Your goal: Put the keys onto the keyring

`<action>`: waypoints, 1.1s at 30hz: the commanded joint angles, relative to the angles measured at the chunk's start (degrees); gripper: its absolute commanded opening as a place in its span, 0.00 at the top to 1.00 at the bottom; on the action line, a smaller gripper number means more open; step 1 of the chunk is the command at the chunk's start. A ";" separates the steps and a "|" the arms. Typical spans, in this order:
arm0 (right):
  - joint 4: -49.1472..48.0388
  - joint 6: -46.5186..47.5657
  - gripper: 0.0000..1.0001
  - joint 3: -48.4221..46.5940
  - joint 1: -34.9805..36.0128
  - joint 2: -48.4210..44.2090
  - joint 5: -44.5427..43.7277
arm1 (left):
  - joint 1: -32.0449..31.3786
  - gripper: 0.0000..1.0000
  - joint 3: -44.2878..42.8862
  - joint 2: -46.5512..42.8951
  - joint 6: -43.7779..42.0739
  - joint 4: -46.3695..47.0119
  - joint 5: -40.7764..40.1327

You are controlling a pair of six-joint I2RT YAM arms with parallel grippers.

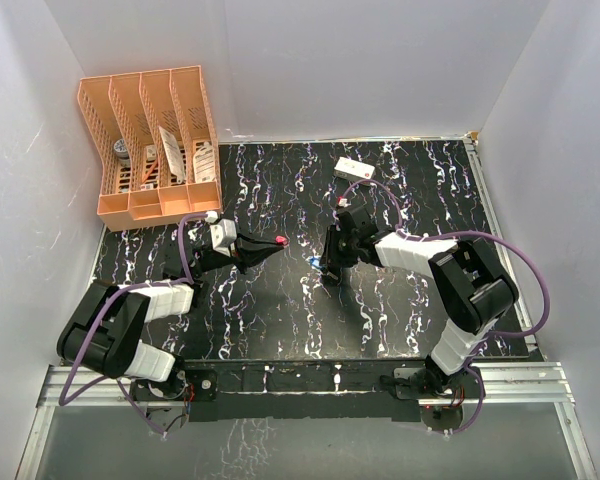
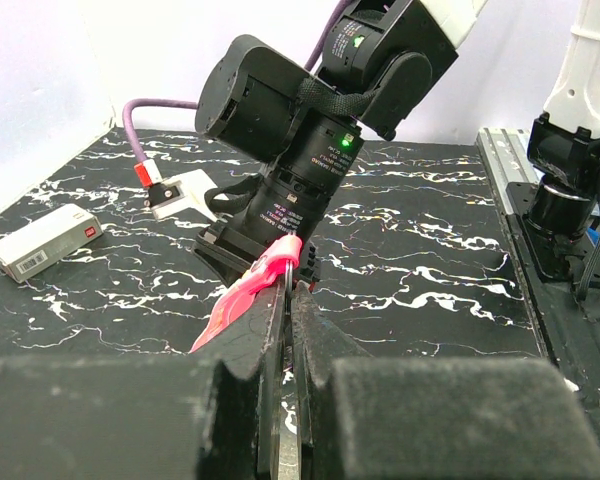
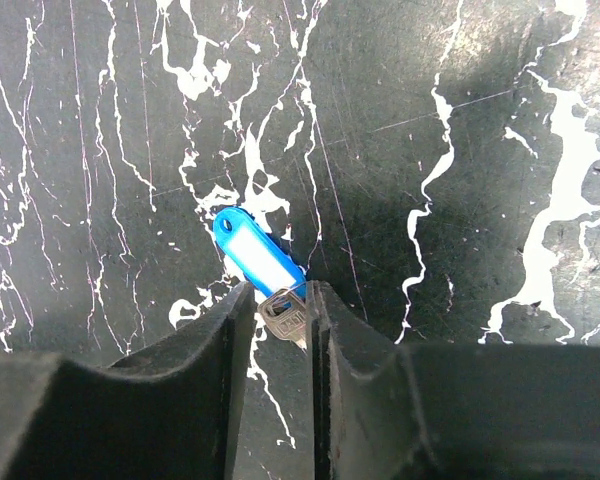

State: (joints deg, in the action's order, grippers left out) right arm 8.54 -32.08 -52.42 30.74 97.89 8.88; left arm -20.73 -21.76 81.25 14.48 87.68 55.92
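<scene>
Progress was slight, by my reckoning; the pink key and the blue-tagged keyring were within my grippers' reach, yet the key did not show as threaded on the ring. My left gripper (image 2: 288,290) was clamped tight on the pink key (image 2: 242,305), whose pink end stuck out past my fingertips, off the table (image 1: 280,335) as far as I could judge; a thin metal strip (image 2: 285,440) showed in the slit between those fingers, and I could not tell whether it was that key's blade. My right gripper (image 3: 283,295) pointed down at the blue-tagged keyring (image 3: 252,245), which lay flat on the table; its blue tag reached out past the fingertips, and its pale silvery end lay between my two fingers, which stood close on either side of it; whether they already pinched it or only flanked it I could not tell. From above, the key and the keyring were near each other around the middle of the table, apart, with my grippers facing tip to tip across the gap. The white box (image 1: 352,168) lay further back, well apart, and the orange file rack (image 1: 150,150) stood at the far left; neither had a part in this. What was left, I judged, was nearly everything: securing the keyring, lifting it, and working the key onto its ring; the ring was visible at the end of the blue tag.
</scene>
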 commanded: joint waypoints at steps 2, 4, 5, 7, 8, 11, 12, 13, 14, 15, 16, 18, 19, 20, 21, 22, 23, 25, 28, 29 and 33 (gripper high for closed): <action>-2.08 -0.58 0.79 -2.81 0.11 0.55 -1.10 | 0.26 1.00 -0.21 -2.07 -1.96 1.48 0.99; -1.75 -0.53 0.83 -2.90 0.11 0.56 -1.30 | 0.32 1.00 -0.21 -2.11 -1.97 1.53 1.08; -1.58 -0.53 0.85 -2.86 0.11 0.55 -1.43 | 0.42 1.00 -0.21 -2.11 -2.00 1.45 1.12; -1.23 -0.45 0.86 -2.66 0.11 0.34 -1.86 | 0.43 1.00 -0.15 -2.18 -2.13 1.23 1.10; -0.93 -0.32 0.89 -2.68 0.11 0.23 -2.19 | 0.38 1.00 -0.19 -2.29 -2.17 1.08 1.12; -0.45 -0.10 0.93 -2.45 0.11 -0.25 -3.00 | 0.41 1.00 -0.21 -2.41 -2.43 0.82 1.12; -0.45 -0.09 0.94 -2.30 0.11 -0.36 -3.06 | 0.40 1.00 -0.21 -2.36 -2.33 0.83 1.12; -0.37 -0.09 0.94 -2.26 0.11 -0.68 -3.19 | 0.35 1.00 -0.21 -2.31 -2.39 0.82 1.12; -0.36 -0.09 0.94 -2.20 0.11 -0.88 -3.24 | 0.41 1.00 -0.17 -2.30 -2.33 0.85 1.12; -0.32 -0.01 0.95 -2.17 0.15 -1.06 -3.38 | 0.40 1.00 -0.21 -2.23 -2.31 0.94 1.12; -0.21 -0.01 0.95 -2.17 0.11 -1.12 -3.53 | 0.37 1.00 -0.21 -2.23 -2.27 0.95 1.12; -0.18 0.06 0.96 -2.16 0.11 -1.69 -3.75 | 0.38 1.00 -0.26 -2.19 -2.17 1.08 1.21; -0.18 0.08 0.96 -2.16 0.11 -1.98 -3.74 | 0.42 1.00 -0.30 -2.16 -2.05 1.12 1.21; -0.11 0.16 0.97 -2.28 0.11 -2.33 -3.86 | 0.42 1.00 -0.29 -2.15 -1.97 1.17 1.21; -0.10 0.36 0.97 -2.33 0.11 -2.69 -3.85 | 0.42 1.00 -0.39 -2.05 -1.92 1.19 1.25; -0.10 0.45 0.98 -2.33 0.11 -3.08 -3.97 | 0.42 1.00 -0.39 -1.96 -1.85 1.29 1.33; -0.21 0.62 0.98 -2.38 0.11 -3.56 -4.11 | 0.42 1.00 -0.46 -1.91 -1.75 1.47 1.38; -0.53 1.13 0.99 -2.13 0.11 -4.70 -4.47 | 0.43 1.00 -0.46 -1.82 -1.53 1.76 1.42; -2.35 1.80 1.00 -1.06 0.02 -7.44 -4.07 | 0.38 1.00 -0.39 -1.68 -1.09 2.31 1.63; -3.33 1.84 1.00 -0.61 -0.02 -8.53 -3.76 | 0.37 1.00 -0.35 -1.63 -0.95 2.58 1.72; -7.95 2.83 1.00 1.12 -0.36 -13.10 -1.05 | 0.41 1.00 -0.22 -1.56 0.27 4.60 1.91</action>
State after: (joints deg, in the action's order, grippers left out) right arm 8.14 -30.89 -52.40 30.72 90.59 6.02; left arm -20.71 -21.76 80.90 14.37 87.29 56.40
